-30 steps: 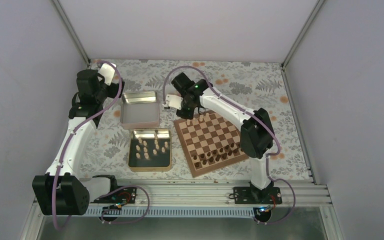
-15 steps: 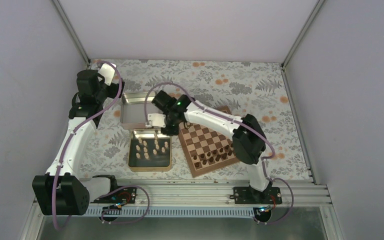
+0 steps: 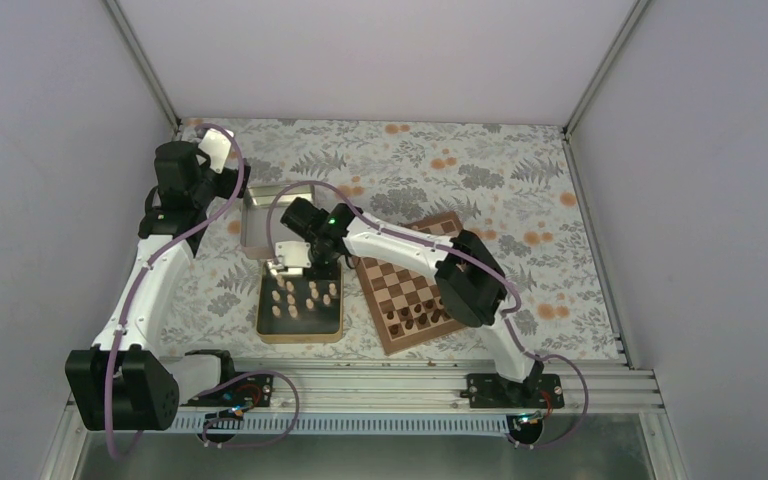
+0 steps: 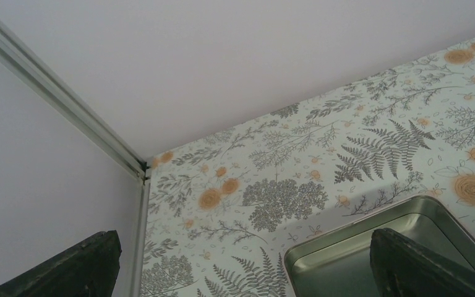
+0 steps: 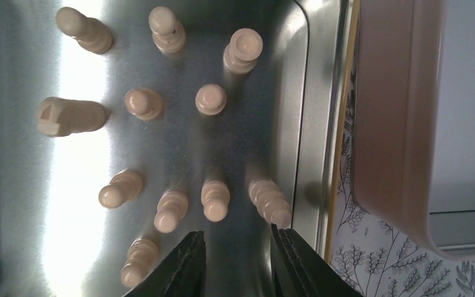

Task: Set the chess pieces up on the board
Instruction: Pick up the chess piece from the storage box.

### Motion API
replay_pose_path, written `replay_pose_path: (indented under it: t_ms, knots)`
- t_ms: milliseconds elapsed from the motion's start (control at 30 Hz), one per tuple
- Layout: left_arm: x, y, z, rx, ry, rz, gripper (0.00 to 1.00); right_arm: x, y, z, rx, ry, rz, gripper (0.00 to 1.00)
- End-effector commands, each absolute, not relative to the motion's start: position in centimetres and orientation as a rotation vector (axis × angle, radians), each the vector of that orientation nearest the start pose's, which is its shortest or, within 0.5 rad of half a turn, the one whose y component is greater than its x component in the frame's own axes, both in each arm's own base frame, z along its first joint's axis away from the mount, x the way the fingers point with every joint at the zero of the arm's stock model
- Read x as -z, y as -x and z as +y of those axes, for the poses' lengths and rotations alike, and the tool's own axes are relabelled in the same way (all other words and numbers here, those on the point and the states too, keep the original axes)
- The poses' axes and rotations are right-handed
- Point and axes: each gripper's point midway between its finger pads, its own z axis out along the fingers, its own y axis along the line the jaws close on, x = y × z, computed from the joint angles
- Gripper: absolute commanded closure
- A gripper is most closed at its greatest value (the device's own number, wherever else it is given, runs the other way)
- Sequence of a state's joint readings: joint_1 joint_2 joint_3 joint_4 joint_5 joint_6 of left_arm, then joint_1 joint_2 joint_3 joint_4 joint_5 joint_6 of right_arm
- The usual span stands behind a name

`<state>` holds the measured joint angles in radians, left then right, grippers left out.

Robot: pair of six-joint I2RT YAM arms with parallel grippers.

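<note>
Gold-rimmed tin (image 3: 300,339): square, left of centre in the overhead view; the right wrist view shows its shiny metal floor (image 5: 192,148) and rounded corner.
Pink-sided tin (image 3: 257,222): square, just above the gold-rimmed one in the overhead view; its silvery corner (image 4: 346,266) fills the lower right of the left wrist view.
Dark brown chessmen (image 3: 420,315): two slanted rows, lower centre, right of the gold-rimmed tin.
Tablecloth (image 3: 480,160): pale, printed with grey ferns and orange flowers.
Walls (image 3: 360,60): plain lilac-white on three sides.
Corner post (image 4: 55,105): aluminium, running diagonally at upper left.
Rail (image 3: 380,385): ribbed aluminium along the bottom edge.
</note>
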<state>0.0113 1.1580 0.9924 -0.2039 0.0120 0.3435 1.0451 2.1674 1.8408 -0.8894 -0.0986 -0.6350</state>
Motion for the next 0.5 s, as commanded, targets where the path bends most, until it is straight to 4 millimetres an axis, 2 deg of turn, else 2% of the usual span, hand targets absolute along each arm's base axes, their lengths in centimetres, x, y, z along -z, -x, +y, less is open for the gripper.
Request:
replay_pose_path:
  t_ms: [0,267,467]
  knots:
    - [-29.2,-39.3,0.3,-0.207,-0.310,1.895,0.00,-8.7,-24.7,46.0,-0.223,2.054,1.825,0.71]
    - [-29.3,-39.3,0.3,-0.207,-0.308,1.892,0.00,-8.0,-25.6,45.9,-0.154,2.048,1.822,0.71]
    - [-29.3,-39.3,0.2,-0.201,-0.311,1.893,0.00,-7.7,-25.3,45.8,-0.157,2.061,1.828,0.72]
